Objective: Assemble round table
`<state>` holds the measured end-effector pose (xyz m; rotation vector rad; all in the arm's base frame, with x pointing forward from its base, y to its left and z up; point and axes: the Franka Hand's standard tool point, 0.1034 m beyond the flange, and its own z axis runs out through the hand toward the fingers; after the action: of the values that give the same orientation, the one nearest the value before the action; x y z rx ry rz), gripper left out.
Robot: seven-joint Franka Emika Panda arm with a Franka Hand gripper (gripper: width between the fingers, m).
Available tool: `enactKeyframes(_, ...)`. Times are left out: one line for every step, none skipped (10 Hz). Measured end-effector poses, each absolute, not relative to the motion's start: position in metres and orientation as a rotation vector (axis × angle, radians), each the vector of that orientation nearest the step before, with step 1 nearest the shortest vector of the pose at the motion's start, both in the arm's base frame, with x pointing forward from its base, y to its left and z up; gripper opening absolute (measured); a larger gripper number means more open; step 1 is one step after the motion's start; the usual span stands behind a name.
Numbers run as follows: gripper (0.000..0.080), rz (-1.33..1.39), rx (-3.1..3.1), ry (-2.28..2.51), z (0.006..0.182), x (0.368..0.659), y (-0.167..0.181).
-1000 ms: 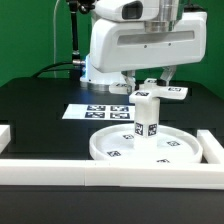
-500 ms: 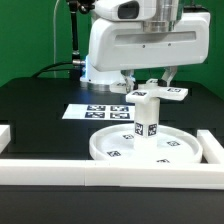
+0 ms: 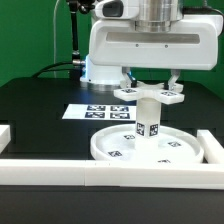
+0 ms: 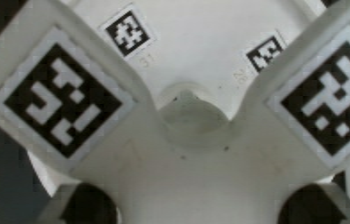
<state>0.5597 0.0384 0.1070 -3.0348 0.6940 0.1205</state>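
The large round disc (image 3: pixel 120 150) lies flat on the black table, inside the white rails. The short cylindrical leg (image 3: pixel 148 120) stands upright at the disc's middle. The cross-shaped base piece (image 3: pixel 150 95) sits level on top of the leg. My gripper (image 3: pixel 150 84) comes straight down from above and is shut on the base piece. In the wrist view the base piece (image 4: pixel 193 125) fills most of the picture, with two tagged arms spreading away from its hub. My dark fingertips (image 4: pixel 87 205) press on either side of it. The disc shows between the arms, and the leg is hidden there.
The marker board (image 3: pixel 95 112) lies flat behind the disc. White border rails run along the front (image 3: pixel 90 172), the exterior view's right (image 3: pixel 212 148) and the exterior view's left (image 3: pixel 5 134). The robot's white base (image 3: pixel 100 68) stands at the back.
My gripper has turned about its vertical axis with the base piece in it. The arm that pointed to the exterior view's right has swung round. The leg and disc stay in place.
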Motion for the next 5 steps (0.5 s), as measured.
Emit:
enactKeyframes(0.0445,0.126,-2.983,0.848,0.1069,0.5603,0.0378)
enactKeyframes(0.0445,0.136,-2.913,1.017,0.1066,0.5606,0.0375)
enactKeyframes(0.0445,0.141,-2.866,1.139,0.1064,0.5607,0.0371)
enactKeyframes(0.0445,0.142,-2.813,1.252,0.1062,0.5613,0.0375)
enactKeyframes(0.0445,0.131,-2.729,1.415,0.1062,0.5629,0.0374)
